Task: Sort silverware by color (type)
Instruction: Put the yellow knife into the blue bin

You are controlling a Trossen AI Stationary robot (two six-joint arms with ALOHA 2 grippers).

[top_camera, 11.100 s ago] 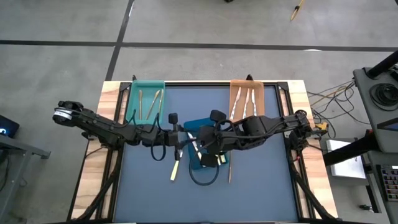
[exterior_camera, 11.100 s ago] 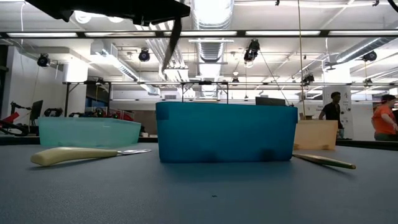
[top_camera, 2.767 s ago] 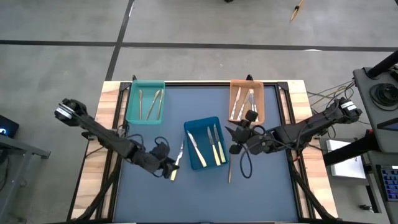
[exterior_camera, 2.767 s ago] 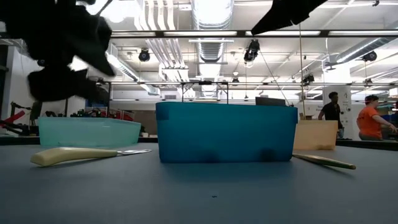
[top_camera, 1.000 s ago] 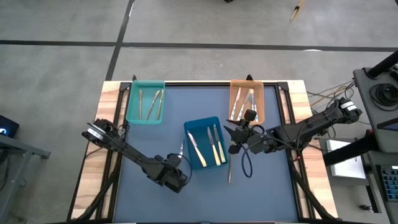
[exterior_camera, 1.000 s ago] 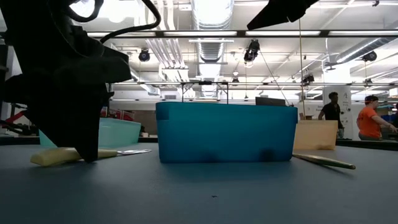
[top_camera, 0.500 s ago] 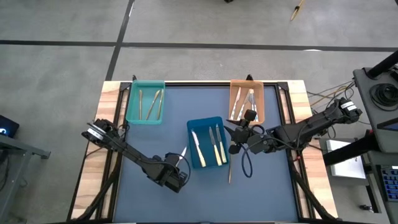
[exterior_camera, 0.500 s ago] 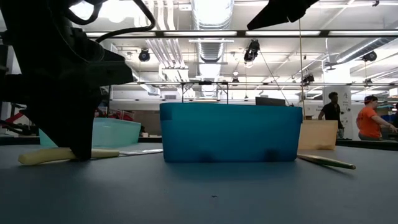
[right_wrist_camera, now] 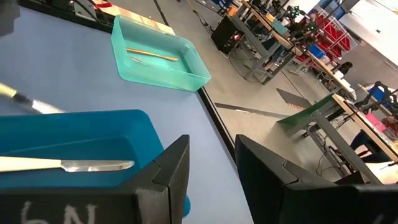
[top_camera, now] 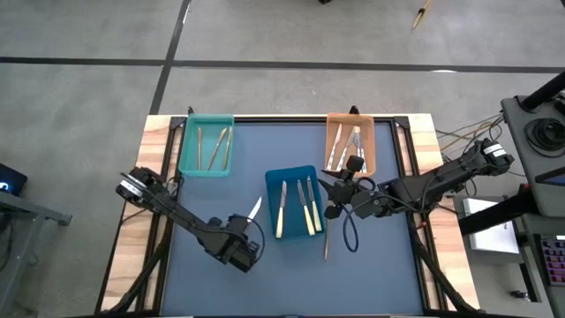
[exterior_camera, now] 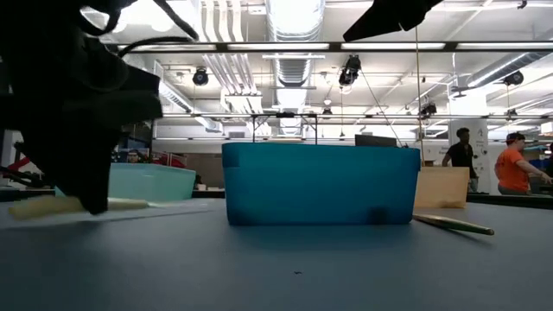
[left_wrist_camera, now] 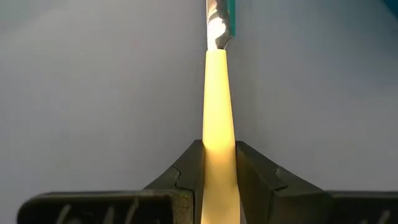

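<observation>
Left gripper (top_camera: 244,240) sits low at the near-left part of the dark table mat (top_camera: 212,287), fingers (left_wrist_camera: 189,171) clamped on the cream-yellow handle of a knife (top_camera: 253,210); left wrist view shows the handle pinched between both pads, metal blade pointing away toward the blue tray (top_camera: 294,202). In the low view the knife (exterior_camera: 130,205) lies roughly level just over the mat, left of the blue tray's wall (exterior_camera: 315,186), with the gripper a dark mass over its handle end. One gold-tan utensil (top_camera: 326,241) lies loose on the mat just right of the blue tray, also seen low (exterior_camera: 454,224). The blue tray mid-table holds three cream-handled pieces (top_camera: 300,206), side by side lengthwise. Right gripper (top_camera: 332,196) hangs above the mat just right of the blue tray, fingers apart, nothing between them; right wrist view looks past its open fingers at the blue tray (right_wrist_camera: 74,134) and the teal tray (right_wrist_camera: 158,59) beyond. At the far edge, the teal tray (top_camera: 207,144) at left holds a few gold-tan pieces and the orange tray (top_camera: 351,141) at right holds several silvery ones; exact count there is hard to tell. People (exterior_camera: 531,162) stand in the room behind the table.
</observation>
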